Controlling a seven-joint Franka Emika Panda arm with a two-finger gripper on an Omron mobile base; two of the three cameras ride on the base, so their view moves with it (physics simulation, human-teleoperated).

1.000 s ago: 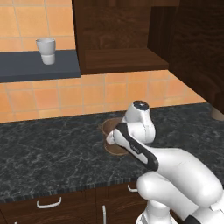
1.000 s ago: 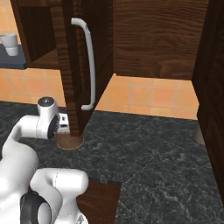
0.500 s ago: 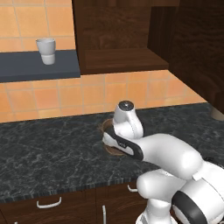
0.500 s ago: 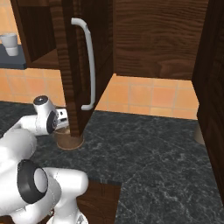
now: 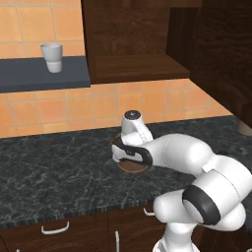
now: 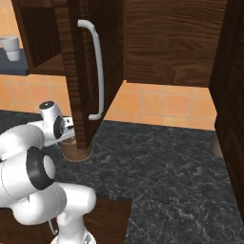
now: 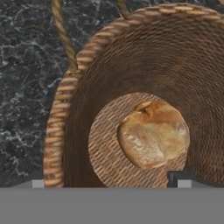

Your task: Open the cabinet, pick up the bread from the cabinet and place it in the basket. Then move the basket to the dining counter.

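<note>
— Looking down the hand view first: where is the small lumpy tan-brown bread roll [image 7: 153,134]?

— On the round floor of the brown woven bucket-shaped basket [image 7: 65,118], straight beneath the gripper [image 7: 111,181] and a little to one side of centre. One dark fingertip [image 7: 178,178] rises at the bottom edge, just below the roll and not touching it.

— And the gripper, apart or together?

— Apart, with nothing held between the fingers.

— Where does the basket stand?

— On the black marbled table [image 5: 54,167], its rope loop handle [image 7: 65,39] rising from the rim. From the left base view the white arm's hand hangs right over it, hiding most of the basket [image 5: 132,166].

— Farther back?

— The dark brown wood-grain wall cabinet [image 6: 90,71] stands open, its door with the long curved silver bar handle [image 6: 96,71] swung out in front of the basket [image 6: 76,151]. Beyond, a white cup [image 5: 51,57] sits on a dark grey shelf [image 5: 34,75] against the orange tiled wall.
</note>
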